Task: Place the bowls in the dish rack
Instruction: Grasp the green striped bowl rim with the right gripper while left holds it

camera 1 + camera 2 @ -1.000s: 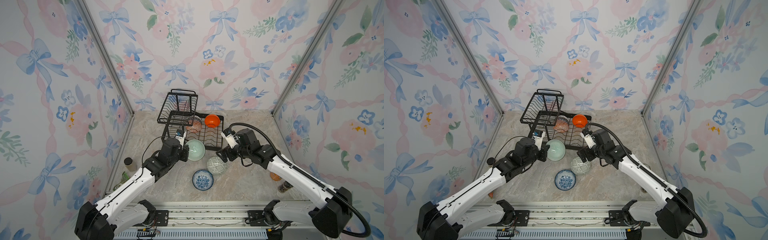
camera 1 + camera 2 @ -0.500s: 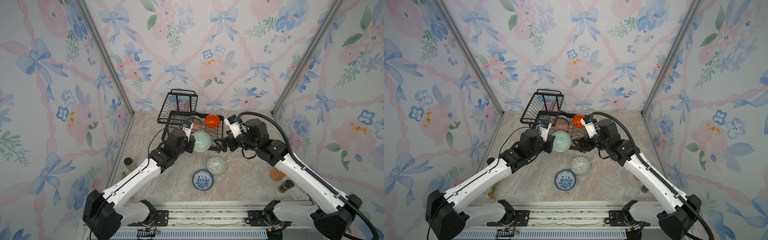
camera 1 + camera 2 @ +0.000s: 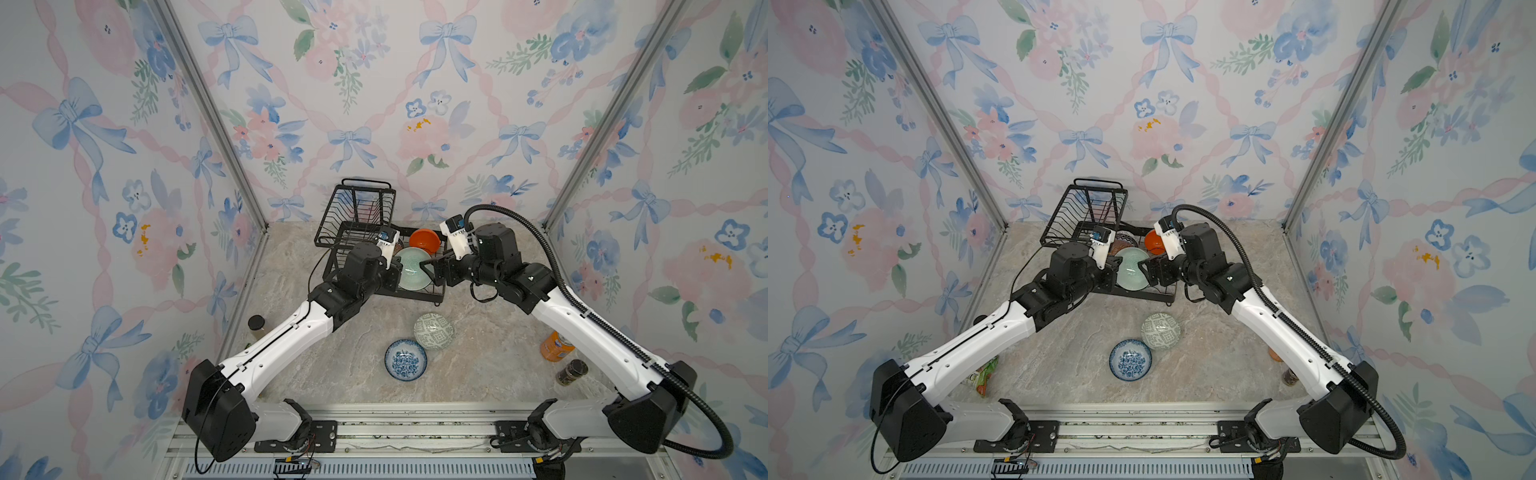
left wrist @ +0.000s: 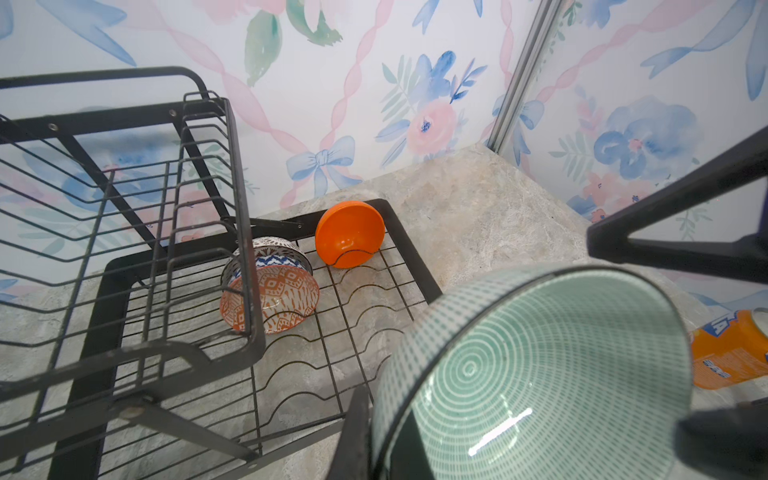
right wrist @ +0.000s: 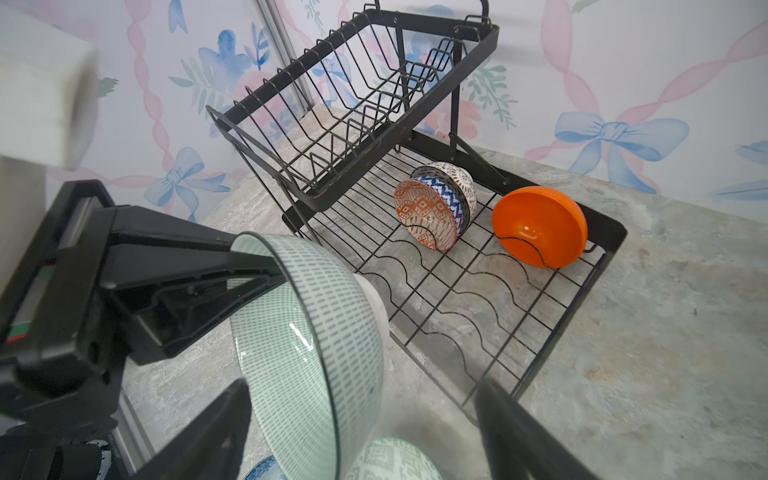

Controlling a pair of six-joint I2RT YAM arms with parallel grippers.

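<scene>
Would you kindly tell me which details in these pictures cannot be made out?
- Orange can: label cut off by the left wrist view's edge.
- Right gripper: fingers blurred in the right wrist view; contact with the mint green bowl unclear.
- Dark jar: label too small in a top view.

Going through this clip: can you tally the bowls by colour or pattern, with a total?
plain orange bowl: 1
mint green bowl: 1
orange-white patterned bowl: 1
white-black patterned bowl: 1
blue-white floral bowl: 1
green-white geometric bowl: 1
Total: 6 bowls
</scene>
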